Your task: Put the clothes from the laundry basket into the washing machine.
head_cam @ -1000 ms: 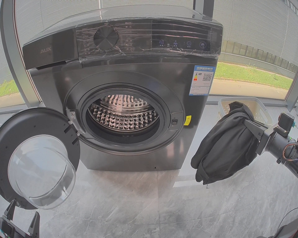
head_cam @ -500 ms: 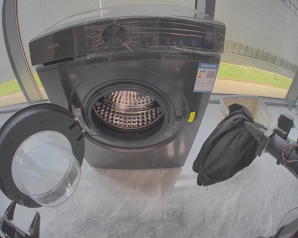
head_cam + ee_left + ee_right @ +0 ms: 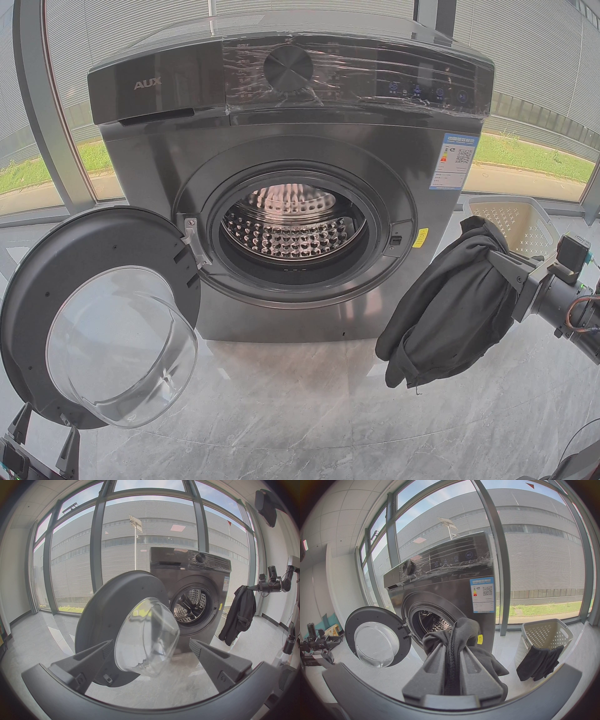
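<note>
The right gripper [image 3: 453, 664] has its fingers clamped on a dark garment [image 3: 450, 312] that hangs below them; the washing machine [image 3: 294, 137] stands ahead of the fingertips, door [image 3: 94, 275] open — the laundry basket [image 3: 550, 634] off to their side, another dark cloth [image 3: 539, 666] over its rim; the left gripper [image 3: 150, 644] has fingers apart, empty.

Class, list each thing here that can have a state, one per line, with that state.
Washing machine door: open.
Drum: no clothes visible inside.
Right gripper: shut on dark garment.
Left gripper: open, empty.
Laundry basket: upright, black cloth draped over its rim.
</note>
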You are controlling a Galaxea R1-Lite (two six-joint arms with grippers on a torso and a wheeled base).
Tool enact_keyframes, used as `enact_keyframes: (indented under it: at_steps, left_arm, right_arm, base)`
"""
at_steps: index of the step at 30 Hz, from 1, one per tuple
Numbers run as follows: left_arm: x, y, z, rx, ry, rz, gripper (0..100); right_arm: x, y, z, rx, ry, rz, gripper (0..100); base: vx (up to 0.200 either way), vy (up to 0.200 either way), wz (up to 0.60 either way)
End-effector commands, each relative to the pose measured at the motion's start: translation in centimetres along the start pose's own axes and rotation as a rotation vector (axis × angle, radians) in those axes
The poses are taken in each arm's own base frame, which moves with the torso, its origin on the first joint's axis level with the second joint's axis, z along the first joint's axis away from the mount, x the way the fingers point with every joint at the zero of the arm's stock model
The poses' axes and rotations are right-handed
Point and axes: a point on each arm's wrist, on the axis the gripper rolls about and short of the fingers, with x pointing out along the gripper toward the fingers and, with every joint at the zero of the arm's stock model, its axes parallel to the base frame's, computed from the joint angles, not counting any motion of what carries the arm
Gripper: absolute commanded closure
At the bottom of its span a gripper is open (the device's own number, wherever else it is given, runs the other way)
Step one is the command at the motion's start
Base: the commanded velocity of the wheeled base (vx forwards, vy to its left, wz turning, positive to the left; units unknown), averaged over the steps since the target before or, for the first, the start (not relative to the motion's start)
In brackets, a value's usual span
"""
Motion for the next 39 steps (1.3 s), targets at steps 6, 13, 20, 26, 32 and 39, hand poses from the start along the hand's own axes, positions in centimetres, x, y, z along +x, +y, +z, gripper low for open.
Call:
enact_keyframes:
  at_steps: [6, 13, 20, 26, 32, 39]
  left_arm:
    - [0.0, 0.0, -0.4, -0.002, -0.003, 0.004, 0]
    - [0.0, 0.0, -0.4, 0.000, -0.003, 0.003, 0]
    - [0.0, 0.0, -0.4, 0.000, -0.003, 0.001, 0]
    - [0.0, 0.0, -0.4, 0.009, -0.003, 0.003, 0]
    - [0.0, 0.0, -0.4, 0.012, -0.003, 0.004, 0]
    - [0.0, 0.0, -0.4, 0.023, -0.003, 0.003, 0]
  right_arm:
    - [0.0, 0.1, 0.0, 0.000, 0.002, 0.005, 100]
    - [0.0, 0.1, -0.2, 0.000, 0.006, 0.006, 100]
    - [-0.2, 0.7, -0.5, 0.000, 0.017, 0.041, 100]
    - [-0.4, 1.3, -1.1, 0.003, 0.043, 0.072, 100]
    - [0.0, 2.4, -1.4, 0.000, 0.058, 0.129, 100]
    - [1.3, 3.7, -1.8, 0.010, 0.083, 0.177, 100]
  base:
    - [0.000, -0.067, 0.00]
    - [0.000, -0.086, 0.00]
    - [0.000, 0.000, 0.00]
    - [0.000, 0.000, 0.00]
    - [0.000, 0.000, 0.00]
    - [0.000, 0.000, 0.00]
